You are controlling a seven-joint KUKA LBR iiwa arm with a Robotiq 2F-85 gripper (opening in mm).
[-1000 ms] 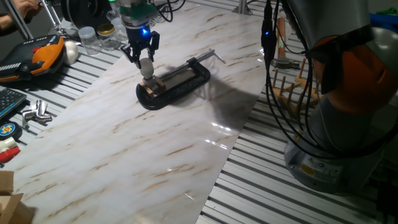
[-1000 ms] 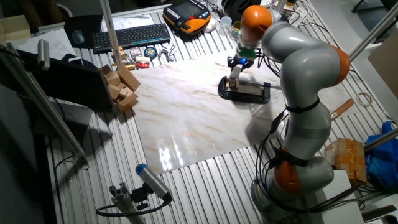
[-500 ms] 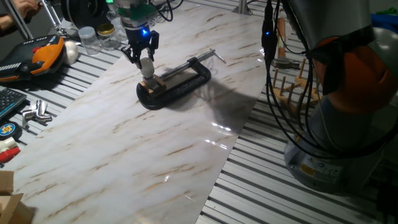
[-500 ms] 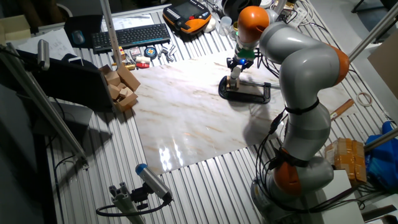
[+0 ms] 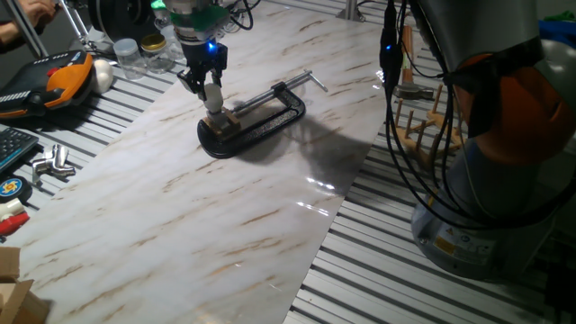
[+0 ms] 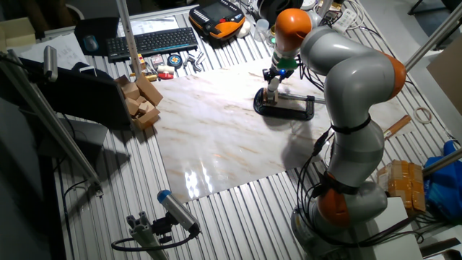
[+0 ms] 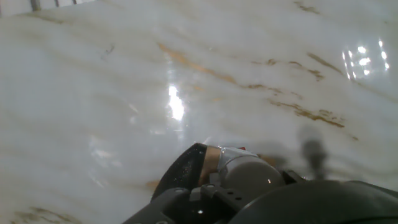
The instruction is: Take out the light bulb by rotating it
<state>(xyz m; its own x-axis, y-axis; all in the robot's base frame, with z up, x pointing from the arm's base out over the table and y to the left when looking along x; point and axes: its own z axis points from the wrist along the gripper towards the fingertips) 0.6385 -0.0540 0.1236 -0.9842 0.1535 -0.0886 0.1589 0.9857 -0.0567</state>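
Note:
The light bulb is small and frosted white, standing upright on a wooden block held in the black C-clamp on the marble board. My gripper comes straight down over it, its fingers closed against the bulb's sides. The other fixed view shows the same: the gripper on the bulb above the clamp. In the hand view the bulb shows pale and round at the bottom, with the clamp dark beneath it. The screw base is mostly hidden.
Clear glass jars, a white egg-shaped object and an orange-black pendant lie left of the board. A wooden rack and hanging cables stand to the right. Wooden blocks and a keyboard lie beyond the board.
The gripper has turned a little about its vertical axis while staying on the bulb. The clamp has not moved.

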